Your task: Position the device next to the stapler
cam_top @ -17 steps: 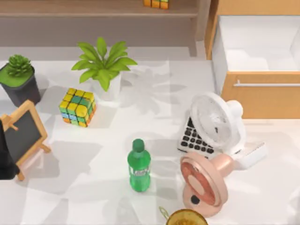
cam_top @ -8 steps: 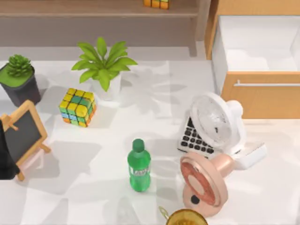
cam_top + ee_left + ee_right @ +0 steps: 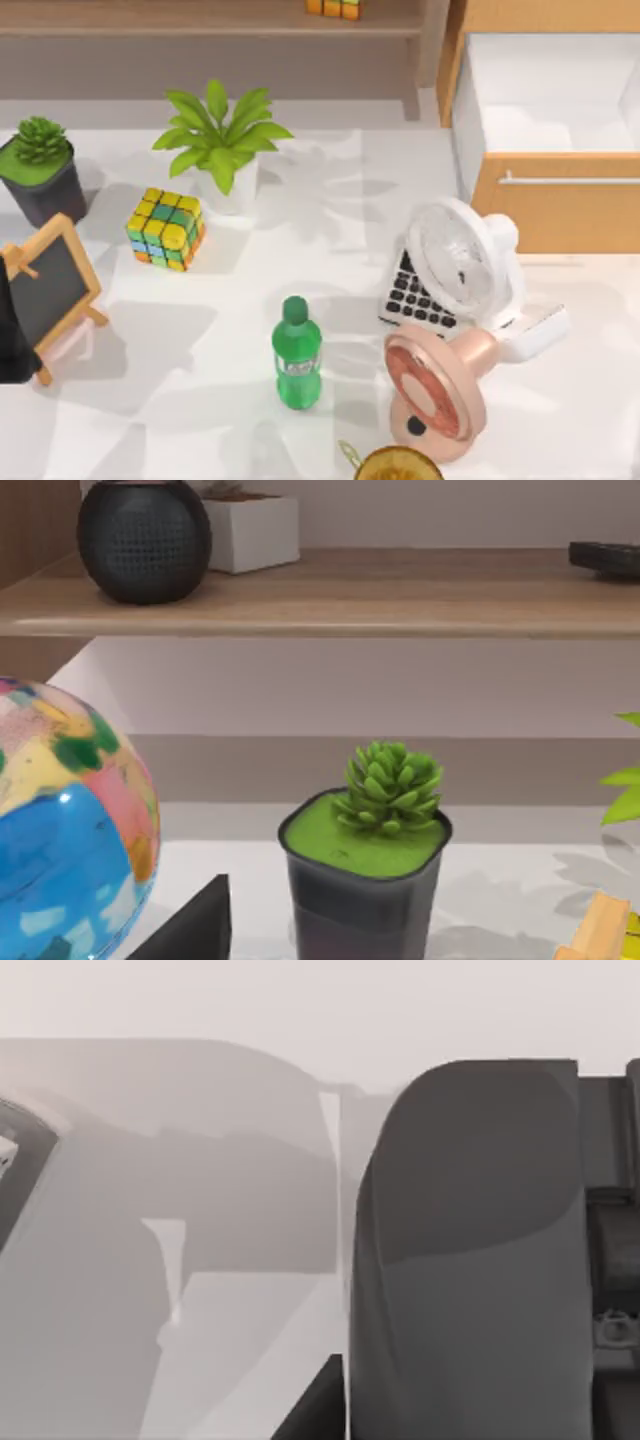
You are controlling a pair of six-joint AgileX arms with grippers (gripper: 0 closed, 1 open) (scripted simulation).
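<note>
The left gripper [image 3: 190,930] shows as a black wedge low in its wrist view, and whether it is apart or together cannot be told. In the top view the left arm [image 3: 10,330] is a dark mass at the table's left edge, touching or just beside the wood-framed chalkboard easel [image 3: 50,285]. The right gripper [image 3: 480,1260] appears in its own view as a broad, smooth grey form close over the pale table [image 3: 250,420]; its state cannot be told either.

Ahead of the left gripper stands a succulent [image 3: 385,785] in a dark, rounded-square pot, with a glossy many-coloured ball [image 3: 60,830] just beside the gripper. Beyond is a wooden shelf [image 3: 330,605] carrying a black mesh sphere [image 3: 145,540], a white box [image 3: 250,530] and a flat dark thing [image 3: 605,558] too cut off to name.

Across the table, a colourful puzzle cube [image 3: 166,229] sits near a leafy plant [image 3: 222,135]. A green bottle [image 3: 296,352] stands upright at near centre. To its right, a pink fan [image 3: 435,390] lies touching a white fan [image 3: 462,262], which covers part of a keyed calculator [image 3: 415,295]. A yellow-brown round thing [image 3: 395,465] is cut by the near edge. An open wooden drawer [image 3: 555,200] bounds the far right. Bare tabletop lies left of the bottle and between the cube and the fans.
</note>
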